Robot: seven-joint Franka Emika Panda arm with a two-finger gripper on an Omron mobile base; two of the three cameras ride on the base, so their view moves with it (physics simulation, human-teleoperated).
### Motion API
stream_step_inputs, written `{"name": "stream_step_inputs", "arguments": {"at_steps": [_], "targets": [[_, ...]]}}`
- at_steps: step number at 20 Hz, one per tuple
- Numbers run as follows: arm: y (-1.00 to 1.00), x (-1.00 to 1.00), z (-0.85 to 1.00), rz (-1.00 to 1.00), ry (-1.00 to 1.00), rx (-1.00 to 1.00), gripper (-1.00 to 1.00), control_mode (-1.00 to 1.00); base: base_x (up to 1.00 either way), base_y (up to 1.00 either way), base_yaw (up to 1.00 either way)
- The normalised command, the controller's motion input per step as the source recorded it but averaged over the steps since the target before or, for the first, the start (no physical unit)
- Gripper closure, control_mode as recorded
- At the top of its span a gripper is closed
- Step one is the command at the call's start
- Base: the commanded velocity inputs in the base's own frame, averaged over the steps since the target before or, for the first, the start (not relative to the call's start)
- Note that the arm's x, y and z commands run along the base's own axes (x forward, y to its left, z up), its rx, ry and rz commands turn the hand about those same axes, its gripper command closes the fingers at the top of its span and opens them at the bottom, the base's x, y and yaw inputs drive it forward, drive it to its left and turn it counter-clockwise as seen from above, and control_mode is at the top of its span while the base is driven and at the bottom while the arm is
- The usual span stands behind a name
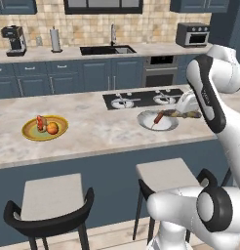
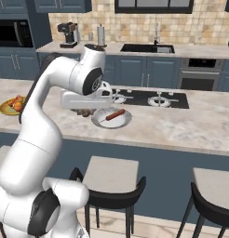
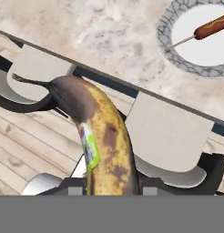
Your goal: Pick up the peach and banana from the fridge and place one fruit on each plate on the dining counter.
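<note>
1. On the left of the table I see the yellow plate carrying the peach.
2. Right of it, the grey plate holds a sausage on a stick.
3. My claw is clenched on the banana, level, in front of the table's near edge, not yet over the grey plate.
</note>
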Motion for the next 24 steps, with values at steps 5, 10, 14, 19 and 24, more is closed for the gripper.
{"name": "stream_step_inputs", "arguments": {"at_steps": [5,10,14,19,24], "targets": [[-0.25,0.39,-0.31,0.18,-0.06,-0.04,1.0,-1.0,0.0,0.0,0.0],[-0.22,0.45,-0.21,0.01,-0.03,-0.04,1.0,-1.0,0.0,0.0,0.0],[-0.05,0.49,-0.29,0.0,0.0,-0.03,1.0,-1.0,0.0,0.0,0.0],[0.0,0.61,-0.31,0.0,0.0,0.0,1.0,-1.0,0.0,0.0,0.0],[-0.03,0.69,-0.28,0.0,0.02,0.0,1.0,-1.0,0.0,0.0,0.0]]}}
